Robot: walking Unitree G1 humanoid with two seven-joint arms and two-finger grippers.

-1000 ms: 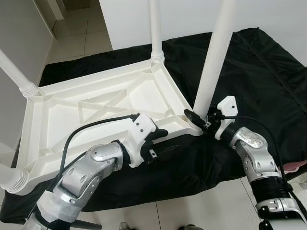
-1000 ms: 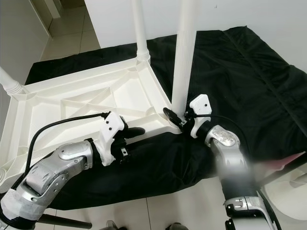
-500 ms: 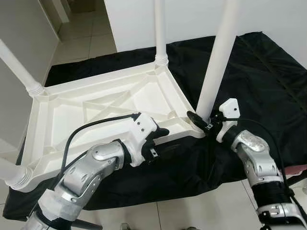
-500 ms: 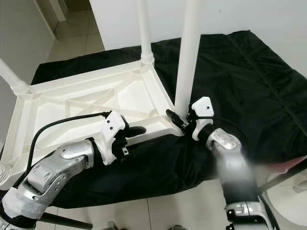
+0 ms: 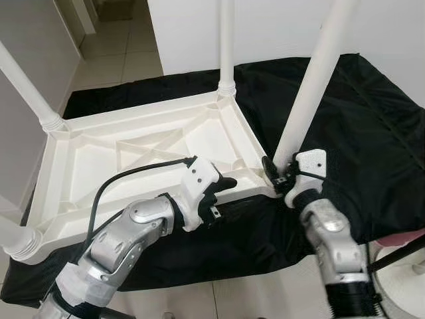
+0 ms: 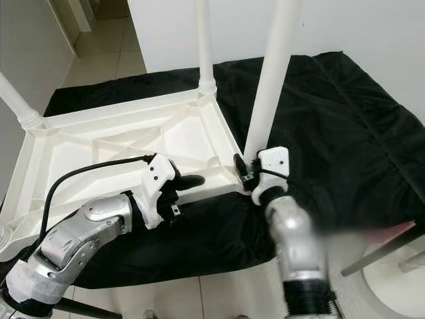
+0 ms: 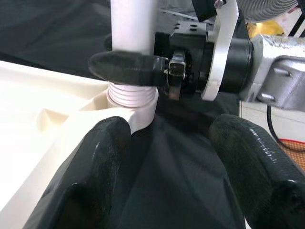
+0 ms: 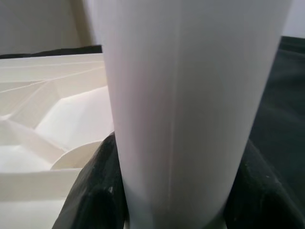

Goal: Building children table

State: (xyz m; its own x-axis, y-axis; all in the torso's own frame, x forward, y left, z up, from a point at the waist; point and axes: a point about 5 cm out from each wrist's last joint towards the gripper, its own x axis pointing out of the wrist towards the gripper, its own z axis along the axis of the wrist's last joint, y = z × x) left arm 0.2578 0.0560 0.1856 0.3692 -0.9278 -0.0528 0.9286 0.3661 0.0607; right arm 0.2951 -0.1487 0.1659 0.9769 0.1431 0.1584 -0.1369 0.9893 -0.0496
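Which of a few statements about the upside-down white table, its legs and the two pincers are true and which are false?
1. The white table lies upside down on a black cloth. True.
2. The right pincer grips the near-right leg close to its base. True.
3. The left pincer is closed around a table leg. False: its fingers are open, near the table's front edge, holding nothing.
4. The table rests on bare tiles. False: it rests on the black cloth; tiles show beyond the cloth.
5. The leg in the right pincer lies flat on the cloth. False: it stands in the table's corner socket, leaning slightly.
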